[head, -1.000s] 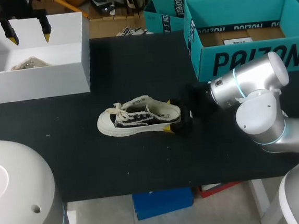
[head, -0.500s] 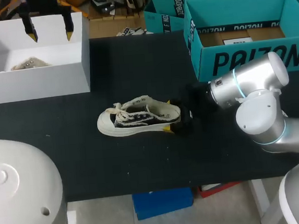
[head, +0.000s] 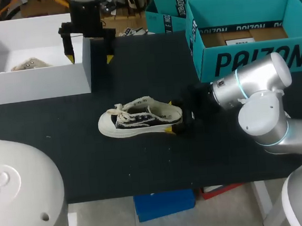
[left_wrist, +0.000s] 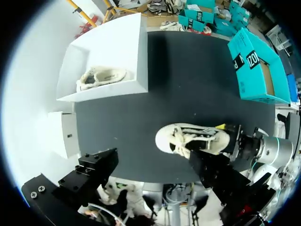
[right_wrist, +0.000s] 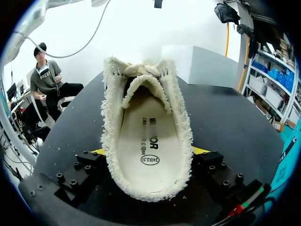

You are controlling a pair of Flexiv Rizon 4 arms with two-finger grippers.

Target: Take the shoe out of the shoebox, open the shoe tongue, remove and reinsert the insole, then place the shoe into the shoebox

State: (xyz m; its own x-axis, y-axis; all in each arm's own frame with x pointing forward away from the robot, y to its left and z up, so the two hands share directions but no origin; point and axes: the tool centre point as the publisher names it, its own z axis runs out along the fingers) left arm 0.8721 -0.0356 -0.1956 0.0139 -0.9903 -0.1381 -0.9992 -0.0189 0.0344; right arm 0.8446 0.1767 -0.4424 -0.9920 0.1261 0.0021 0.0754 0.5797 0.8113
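Observation:
A cream fleece-lined shoe (head: 138, 119) with a black side lies on the black table, toe pointing left. My right gripper (head: 175, 116) holds its heel, one yellow tip on each side. In the right wrist view the shoe (right_wrist: 148, 141) fills the space between the fingers of the right gripper (right_wrist: 150, 153); its insole (right_wrist: 149, 136) lies inside and the tongue (right_wrist: 141, 87) stands up. My left gripper (head: 88, 54) hangs open over the right wall of the white shoebox (head: 37, 83), holding nothing. From the left wrist view the shoe (left_wrist: 193, 139) lies ahead of the left gripper (left_wrist: 153, 162).
A second cream shoe (head: 28, 64) lies in the white shoebox (left_wrist: 113, 47). A teal box (head: 252, 56) stands at the back right, just behind my right arm. Bare black table lies between the shoebox and the shoe.
My left gripper has travelled right, from above the white shoebox's back wall to its right wall, and come nearer. The right gripper and the shoe have stayed put.

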